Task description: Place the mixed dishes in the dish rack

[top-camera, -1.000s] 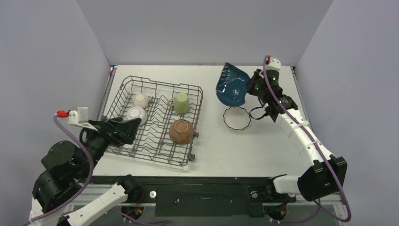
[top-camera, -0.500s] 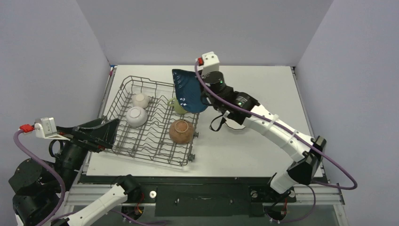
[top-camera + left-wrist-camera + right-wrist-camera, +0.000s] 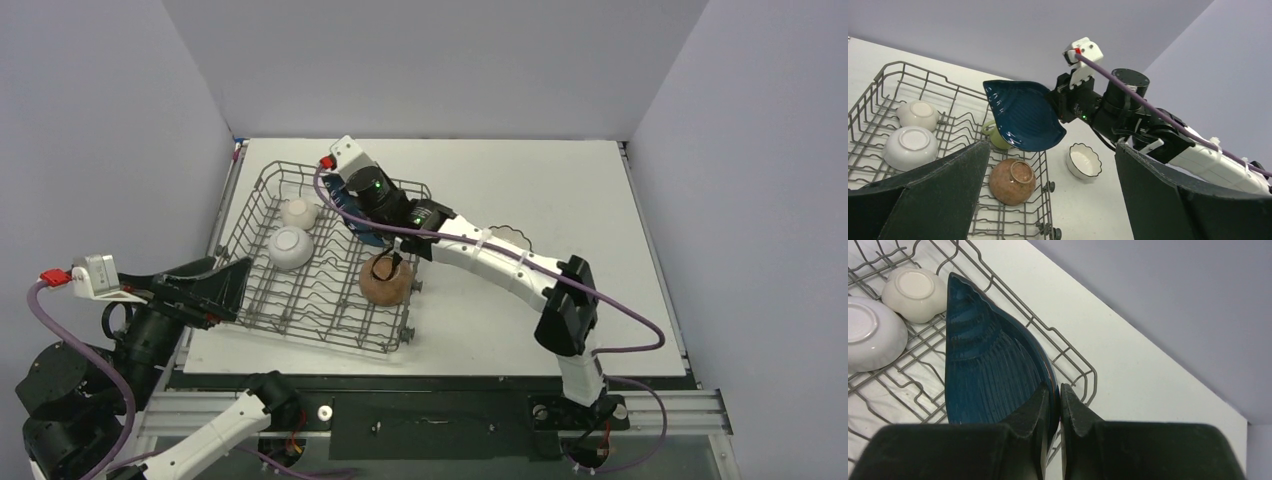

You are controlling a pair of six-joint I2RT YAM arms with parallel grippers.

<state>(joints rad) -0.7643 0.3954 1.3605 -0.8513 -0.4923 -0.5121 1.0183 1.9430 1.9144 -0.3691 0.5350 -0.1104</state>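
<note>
The grey wire dish rack [image 3: 262,180] stands at the table's left. My right gripper [image 3: 1055,390] is shut on the rim of the dark blue dish [image 3: 983,375], which hangs tilted over the rack's far right part [image 3: 1023,117]. Upside down in the rack lie a small cream dish [image 3: 298,211], a plain white bowl [image 3: 290,246] and the brown bowl [image 3: 385,280]. The light green mug [image 3: 998,137] peeks out under the blue dish. On the table right of the rack sits the white scalloped bowl [image 3: 1084,161]. My left gripper [image 3: 215,285] is open and empty at the rack's near left corner.
The right arm [image 3: 500,265] stretches across the table from the near right, passing over the scalloped bowl. Grey walls close in the table at the back and both sides. The rack's small wheels [image 3: 1050,186] stick out on its right side.
My right arm has swung left with the blue dish, from above the scalloped bowl to over the rack. The left gripper has drawn back off the rack towards the near left.
</note>
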